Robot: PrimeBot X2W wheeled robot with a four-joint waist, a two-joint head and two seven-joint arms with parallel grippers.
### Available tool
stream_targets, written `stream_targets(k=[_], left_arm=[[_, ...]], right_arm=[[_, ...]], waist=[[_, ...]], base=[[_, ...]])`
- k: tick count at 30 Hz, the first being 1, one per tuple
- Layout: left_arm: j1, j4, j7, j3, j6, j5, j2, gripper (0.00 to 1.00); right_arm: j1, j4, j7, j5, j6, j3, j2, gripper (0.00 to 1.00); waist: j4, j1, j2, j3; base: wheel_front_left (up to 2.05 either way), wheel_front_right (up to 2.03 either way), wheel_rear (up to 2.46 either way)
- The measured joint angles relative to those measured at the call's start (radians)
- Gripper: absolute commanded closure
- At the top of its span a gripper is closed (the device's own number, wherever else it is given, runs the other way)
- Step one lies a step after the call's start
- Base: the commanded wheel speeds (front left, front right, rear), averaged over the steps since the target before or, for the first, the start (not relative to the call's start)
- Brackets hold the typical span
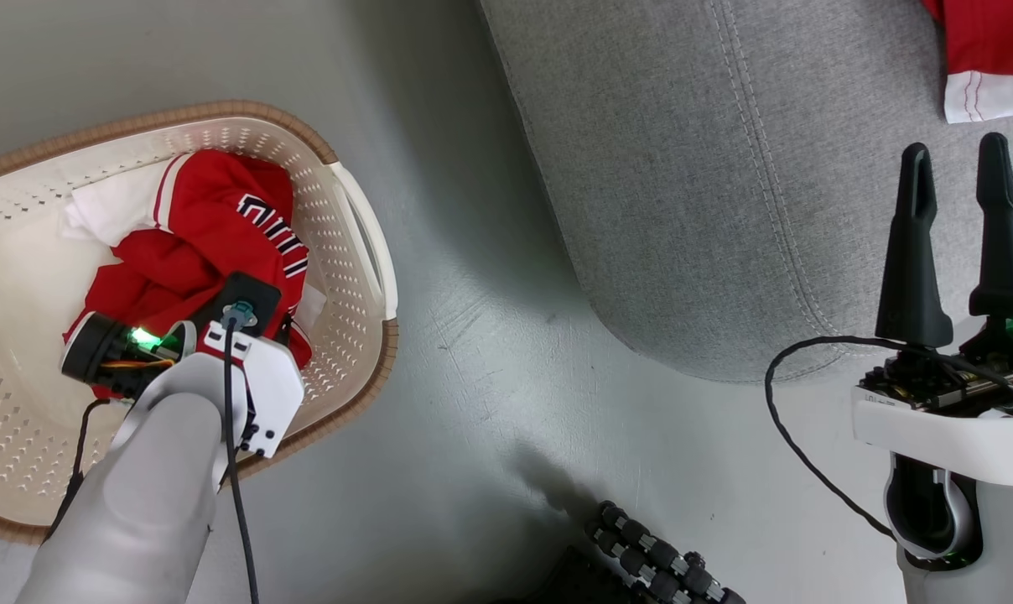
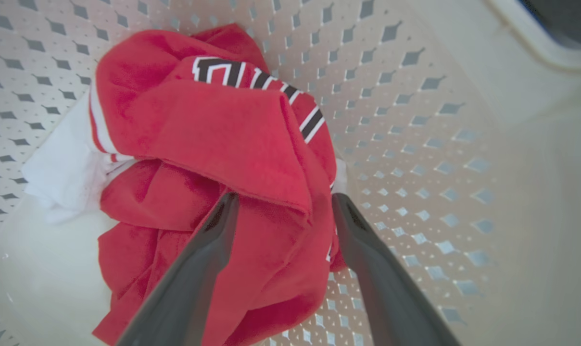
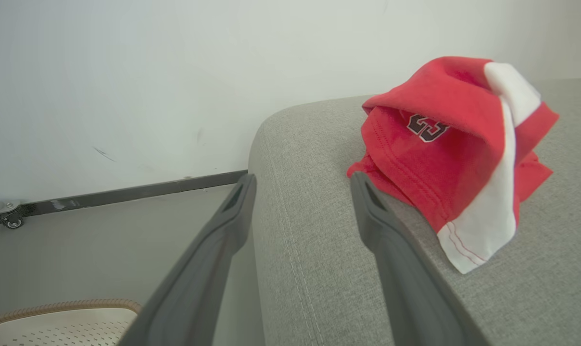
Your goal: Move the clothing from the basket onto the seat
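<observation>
A dark "23" is read on the red garment at upper right on the seat, the lettering on the crumpled garment in the basket cannot be read, and the left tool and right tool are spread open.

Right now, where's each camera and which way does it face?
Head: up high, looking down; basket left, seat right; left forearm and right claw show.
Left wrist: inside the basket, looking along the open left claw at the lettered garment.
Right wrist: at the seat's edge, looking across it at the second garment, past the open right claw.
Shared: head and left wrist see the lettered garment.
</observation>
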Motion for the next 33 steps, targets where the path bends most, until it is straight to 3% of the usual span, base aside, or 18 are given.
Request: stream_targets(k=[3, 4, 6, 9, 33], left_arm=[[-0.015, 0.010, 0.003, -0.004, 0.000, 0.000, -0.007, 0.02], [-0.020, 0.012, 0.002, -0.004, 0.000, 0.000, -0.009, 0.14], [-0.031, 0.013, -0.005, -0.003, 0.000, 0.000, -0.011, 0.51], [-0.040, 0.016, -0.016, -0.002, 0.001, 0.000, -0.016, 1.00], [-0.051, 0.035, -0.126, -0.020, 0.010, 0.018, 0.034, 1.00]], right_arm=[[0.003, -0.003, 0.000, -0.006, 0.000, -0.008, 0.000, 0.00], [0.003, -0.004, 0.000, -0.008, 0.000, -0.009, 0.000, 0.00], [0.003, -0.005, 0.000, -0.008, 0.000, -0.011, 0.000, 0.00], [0.002, -0.005, 0.000, -0.008, 0.000, -0.010, 0.000, 0.00], [-0.067, 0.019, 0.000, 0.020, 0.000, 0.023, 0.000, 0.00]], waist=[[0.003, 0.0000, 0.0000, 0.003], [0.004, 0.0000, 0.0000, 0.005], [0.006, 0.0000, 0.0000, 0.008], [0.008, 0.0000, 0.0000, 0.011], [0.011, 0.0000, 0.0000, -0.021]], base=[[0.00, 0.00, 0.00], [0.00, 0.00, 0.00], [0.00, 0.00, 0.00], [0.00, 0.00, 0.00], [0.00, 0.00, 0.00]])
